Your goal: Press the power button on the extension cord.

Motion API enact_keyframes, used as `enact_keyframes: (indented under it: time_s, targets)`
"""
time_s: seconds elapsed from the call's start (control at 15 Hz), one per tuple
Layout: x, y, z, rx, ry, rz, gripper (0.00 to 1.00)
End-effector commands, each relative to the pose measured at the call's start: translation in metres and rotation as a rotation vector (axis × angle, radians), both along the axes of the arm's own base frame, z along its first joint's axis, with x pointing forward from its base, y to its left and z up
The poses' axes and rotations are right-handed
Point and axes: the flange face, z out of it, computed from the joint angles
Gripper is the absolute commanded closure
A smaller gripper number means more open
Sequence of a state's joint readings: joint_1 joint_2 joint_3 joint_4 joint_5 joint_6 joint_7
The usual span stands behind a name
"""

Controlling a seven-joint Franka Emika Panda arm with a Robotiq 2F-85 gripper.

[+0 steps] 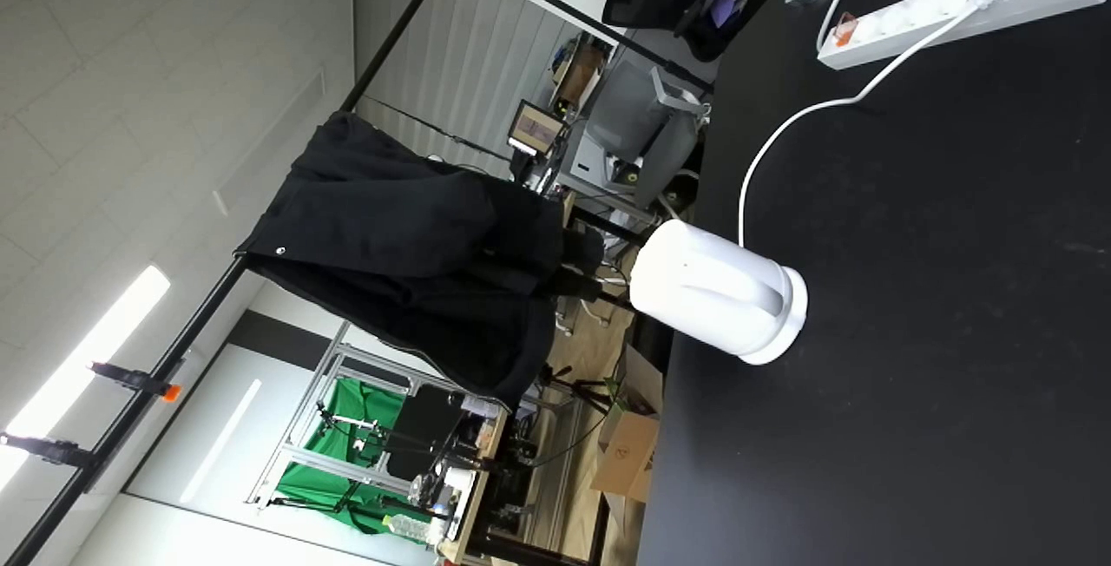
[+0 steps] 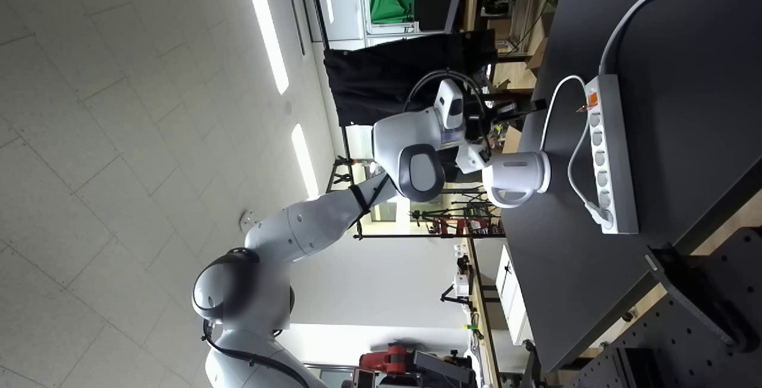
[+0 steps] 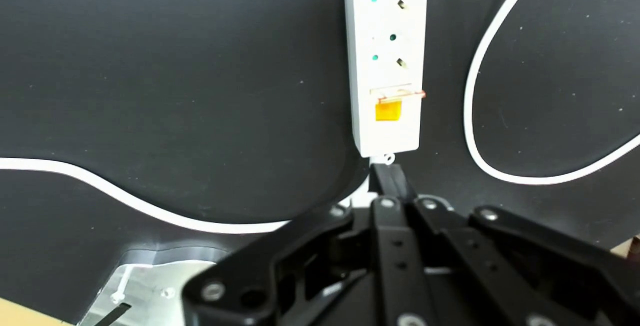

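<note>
Black jointed gripper [image 3: 388, 170], fingertips together, hovers near the long slim white plastic power strip [image 2: 618, 156]; strip lies on the flat black tabletop [image 3: 200, 91]; orange rectangular switch [image 3: 388, 111] at its gripper-side end. White cylindrical kettle [image 2: 517, 171] stands nearby.

Room to pass over worktop [image 3: 200, 66] left of the extension cord [image 3: 387, 137] in the wrist view, hemmed at right by looped cable [image 3: 468, 96], at orange button [image 3: 388, 111] by raised flap [image 3: 407, 94]
</note>
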State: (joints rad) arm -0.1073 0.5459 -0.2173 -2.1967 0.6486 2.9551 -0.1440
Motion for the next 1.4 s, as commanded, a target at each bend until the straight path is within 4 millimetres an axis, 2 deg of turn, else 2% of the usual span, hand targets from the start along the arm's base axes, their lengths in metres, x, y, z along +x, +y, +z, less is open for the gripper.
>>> enact_keyframes:
  time_s: [0.0, 0.2, 0.93, 1.33]
  targets:
    - [0.0, 0.0, 0.0, 0.0, 0.0, 0.0, 0.99]
    - [0.0, 0.0, 0.0, 0.0, 0.0, 0.0, 0.99]
    - [0.039, -0.008, -0.019, -0.044, 0.045, 0.007, 1.0]
    - [0.058, -0.003, -0.031, 0.0, 0.063, 0.014, 1.0]
